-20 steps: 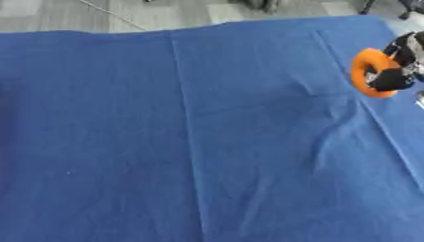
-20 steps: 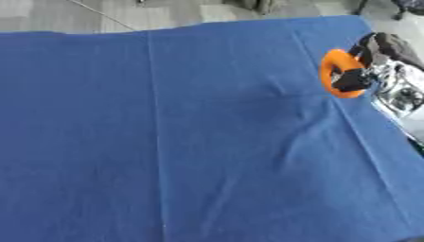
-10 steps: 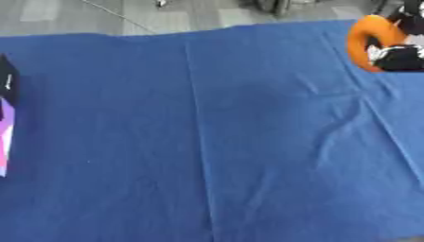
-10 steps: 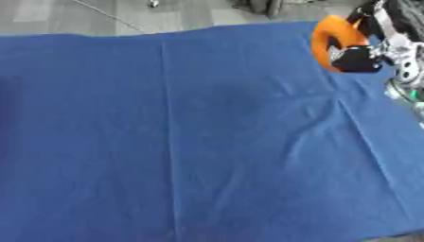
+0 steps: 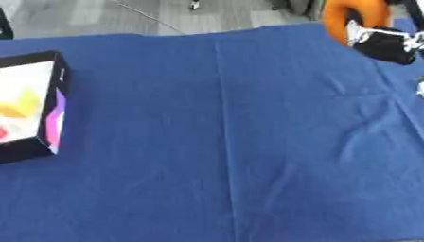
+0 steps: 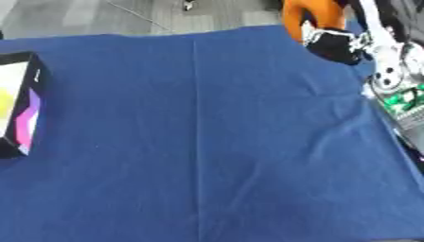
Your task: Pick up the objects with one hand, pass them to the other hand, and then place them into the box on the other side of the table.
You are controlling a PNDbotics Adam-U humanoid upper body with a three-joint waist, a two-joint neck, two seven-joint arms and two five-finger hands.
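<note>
Far across the blue-covered tabletop (image 5: 248, 142) from the box (image 5: 29, 104), your right hand (image 5: 385, 42) is curled around an orange object (image 5: 352, 16) that looks rounded, smooth and probably light, so offer its exposed orange side for the handover.

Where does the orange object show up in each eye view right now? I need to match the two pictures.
Left eye view: the orange object is at the top right, at the right hand, partly cut by the top edge.
Right eye view: it sits at the top, right of centre, again by that hand.
Shared landmark: the black box at the left edge of the blue cloth, cut off more in the right eye view.
</note>
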